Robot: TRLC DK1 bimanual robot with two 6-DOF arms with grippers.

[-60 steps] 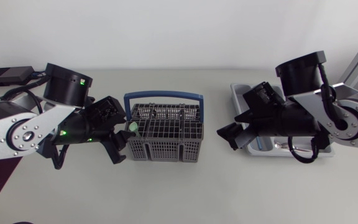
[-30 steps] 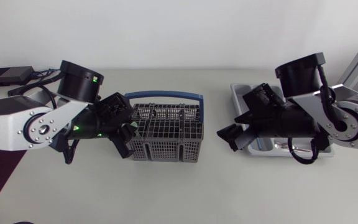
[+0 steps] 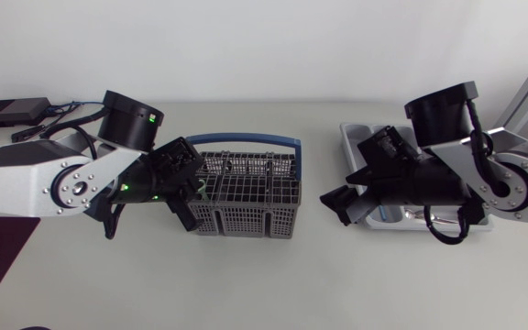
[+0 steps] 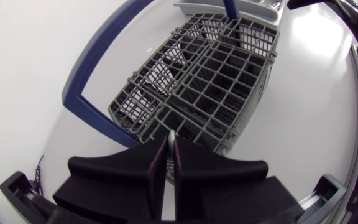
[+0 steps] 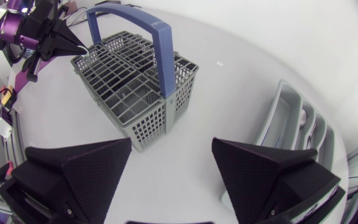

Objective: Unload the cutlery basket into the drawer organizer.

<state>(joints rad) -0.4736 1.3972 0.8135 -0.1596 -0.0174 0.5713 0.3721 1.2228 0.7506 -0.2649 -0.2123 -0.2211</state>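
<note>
Table (image 3: 264, 284): pale, matte. Grey cutlery basket (image 3: 246, 197) w/ blue handle stands ctr-left; grey drawer organizer (image 3: 352, 139) lies right. Small black box (image 3: 12, 112) at far-left corner.

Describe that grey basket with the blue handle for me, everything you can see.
The basket is a grey box of plastic-looking lattice, split into gridded compartments, with a blue hoop handle. It stands upright on the table between the two arms. The left gripper is at its left end, shut on a thin pale item at the end compartment's rim. What else it holds is hard to make out.
</note>
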